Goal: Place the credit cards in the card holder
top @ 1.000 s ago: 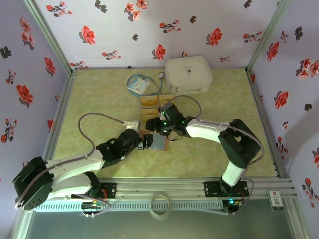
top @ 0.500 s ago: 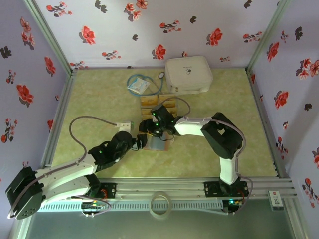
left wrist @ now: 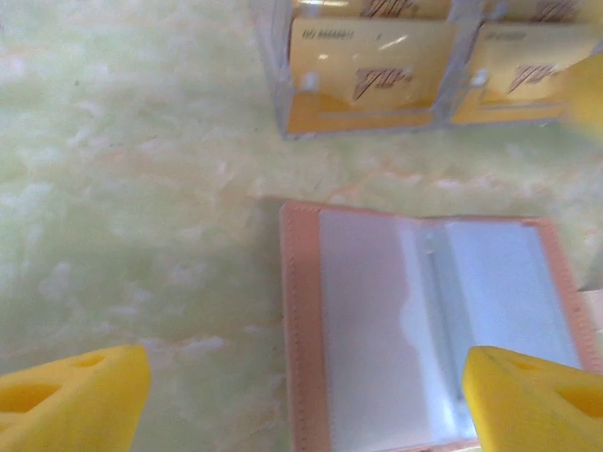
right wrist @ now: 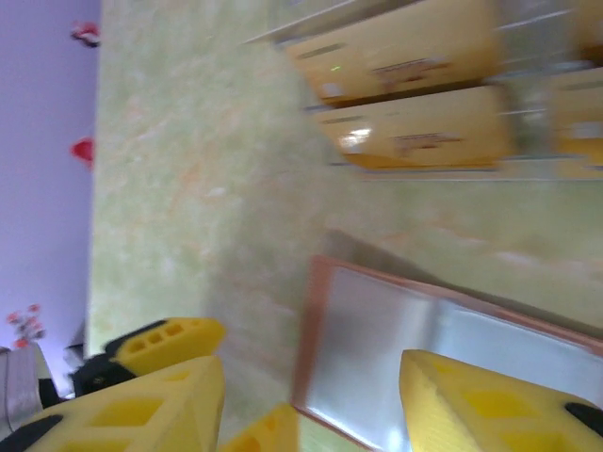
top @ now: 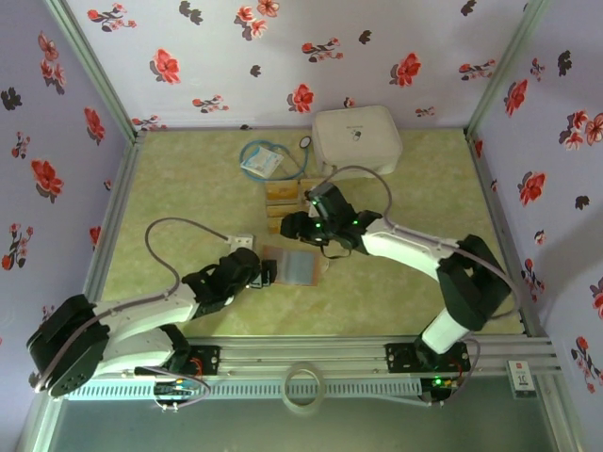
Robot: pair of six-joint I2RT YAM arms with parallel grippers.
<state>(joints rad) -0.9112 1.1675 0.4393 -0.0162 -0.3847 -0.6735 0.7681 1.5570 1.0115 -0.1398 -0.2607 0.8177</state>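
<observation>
Setting: a pale green mottled table (top: 188, 207) walled in by floral-print panels, seen from above and from both wrists
Card holder (top: 297, 266): lies opened flat on the table in front of the arms, its reddish-brown border framing two grey-blue clear pockets; in the left wrist view (left wrist: 424, 330) the fold runs up the middle and both pockets look empty
Credit cards (top: 283, 192): golden-tan, grouped just beyond the card holder and apart from it; the left wrist view (left wrist: 367, 66) shows two side by side in what looks like a clear plastic tray (left wrist: 452, 85), and the right wrist view (right wrist: 415, 132) shows two stacked one behind the other
Left gripper (top: 268, 273): at the left edge of the card holder; its yellow fingers (left wrist: 71, 391) stand wide apart with nothing between them, the holder's left half lying in the gap below; contact with the holder cannot be told
Right gripper (top: 290, 229): poised between the cards and the card holder; jaws partly spread and gripping nothing in the right wrist view (right wrist: 311, 405), which looks down on the holder's corner (right wrist: 377, 358)
White case (top: 356, 139): large, rounded, at the far side of the table, well apart from the holder
Blue-white packet (top: 260, 162): left of the white case, beyond the cards
</observation>
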